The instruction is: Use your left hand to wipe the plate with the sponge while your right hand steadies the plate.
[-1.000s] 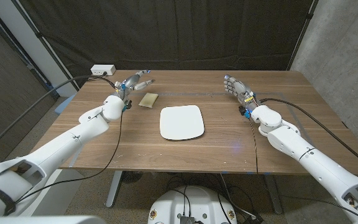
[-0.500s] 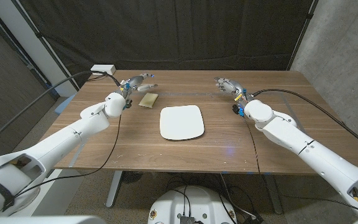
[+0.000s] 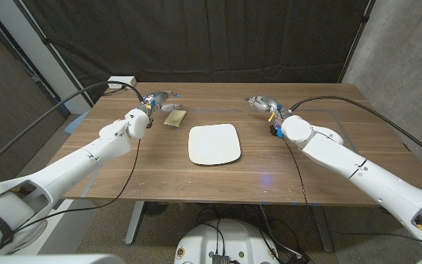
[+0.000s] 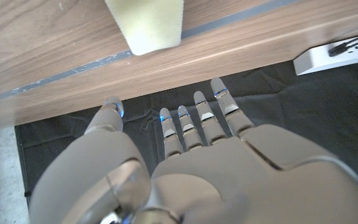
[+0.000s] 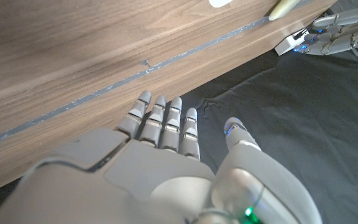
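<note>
A white square plate (image 3: 214, 143) with rounded corners lies in the middle of the wooden table (image 3: 218, 170). A pale yellow sponge (image 3: 174, 117) (image 4: 145, 23) lies just beyond the plate's far left corner. My left hand (image 3: 160, 99) (image 4: 185, 168) hovers above the table just left of and behind the sponge, fingers spread and holding nothing. My right hand (image 3: 262, 103) (image 5: 166, 162) is raised over the far right part of the table, just beyond the plate's far right corner, fingers extended and empty.
A white power strip (image 3: 121, 81) (image 4: 340, 53) sits at the table's far left corner, close behind my left hand. A black curtain (image 3: 211, 37) hangs behind the table. Black cables run along both arms. Bare wood surrounds the plate on all sides.
Both hands have swung inward toward the table's middle. The left hand has edged closer to the sponge; the right hand has moved left and turned over toward the plate.
</note>
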